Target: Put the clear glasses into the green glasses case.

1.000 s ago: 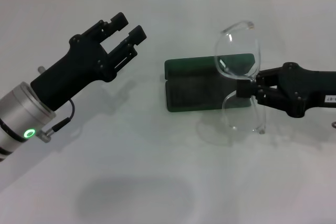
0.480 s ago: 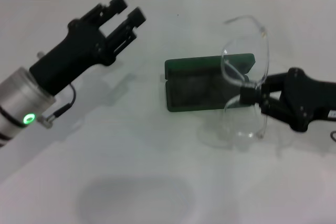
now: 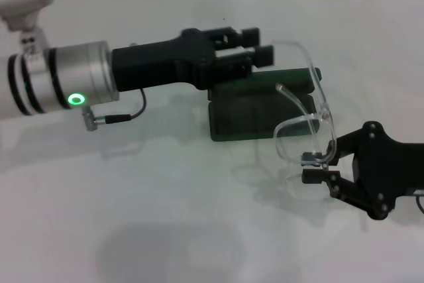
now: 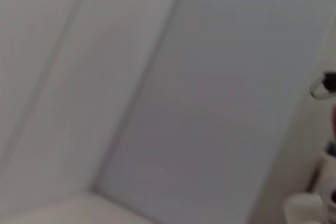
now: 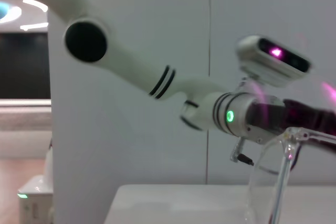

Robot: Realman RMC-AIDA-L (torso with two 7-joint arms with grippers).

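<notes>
The green glasses case point(image 3: 246, 116) lies open in the middle of the white table, its dark lining facing up. My left gripper point(image 3: 260, 44) reaches in from the left and hovers open over the case's far edge and lid. The clear glasses point(image 3: 306, 118) hang tilted in the air over the case's right end, one thin arm reaching back towards the left fingertips. My right gripper point(image 3: 311, 168) is shut on their lower rim, to the front right of the case. In the right wrist view a piece of the clear glasses point(image 5: 282, 162) stands close up, with the left arm behind it.
The white table point(image 3: 165, 217) spreads wide in front of and to the left of the case. A tiled wall runs along its far edge. The left wrist view holds mostly a blurred wall, with a few dark and white things at the right edge.
My left arm has swung right, from the table's left side to above the case's lid. My right gripper has drawn the glasses toward the front right and tilted them.
</notes>
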